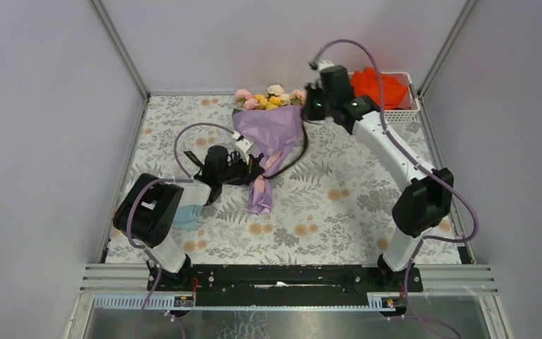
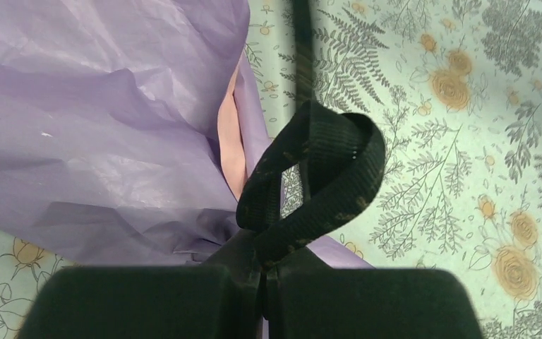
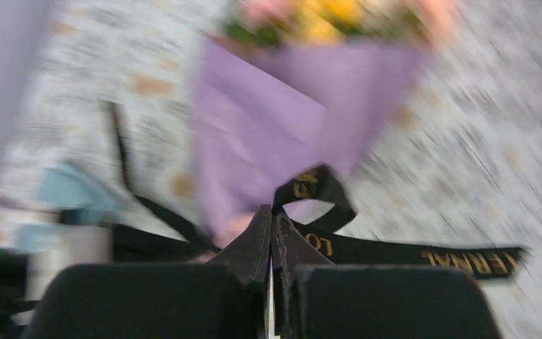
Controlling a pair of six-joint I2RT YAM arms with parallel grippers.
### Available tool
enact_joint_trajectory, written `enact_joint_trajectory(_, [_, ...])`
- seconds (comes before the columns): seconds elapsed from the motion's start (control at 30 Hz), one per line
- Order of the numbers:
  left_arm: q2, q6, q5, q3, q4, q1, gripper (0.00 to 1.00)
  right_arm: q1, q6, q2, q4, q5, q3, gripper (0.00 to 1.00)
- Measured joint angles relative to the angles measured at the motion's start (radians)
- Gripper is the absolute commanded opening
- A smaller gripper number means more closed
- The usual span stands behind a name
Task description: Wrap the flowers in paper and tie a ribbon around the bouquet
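- Bouquet [image 1: 268,138] of pink, yellow and white artificial flowers [image 1: 272,97] in a crinkled lilac paper [image 2: 99,127] cone lies mid-table, with the blooms toward the far edge and pale pink showing inside a fold.
- Flat, woven black ribbon [image 2: 339,134], gold-lettered, curves along the cone's right side.
- Fingers together, the left gripper [image 2: 262,248] pinches a ribbon loop by the cone's neck.
- In a blurred view, the right gripper [image 3: 272,220] clamps another ribbon loop near the blooms.
- Leaf-printed tablecloth [image 1: 339,205] lies beneath the bouquet; an orange cloth [image 1: 384,88] fills a white basket [image 1: 402,111] at far right.
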Motion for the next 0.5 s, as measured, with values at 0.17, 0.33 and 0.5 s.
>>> enact_joint_trajectory(0.17, [-0.006, 0.071, 0.015, -0.013, -0.002, -0.005, 0.0, 0.263, -0.006, 0.133, 0.083, -0.014, 0.381, 0.0])
enact_joint_trajectory(0.33, [-0.025, 0.118, 0.033, -0.035, -0.001, -0.007, 0.0, 0.42, 0.028, 0.294, 0.13, -0.038, 0.547, 0.0])
enact_joint_trajectory(0.5, [-0.031, 0.139, 0.053, -0.048, 0.003, -0.007, 0.0, 0.429, 0.065, 0.425, 0.108, -0.032, 0.568, 0.0])
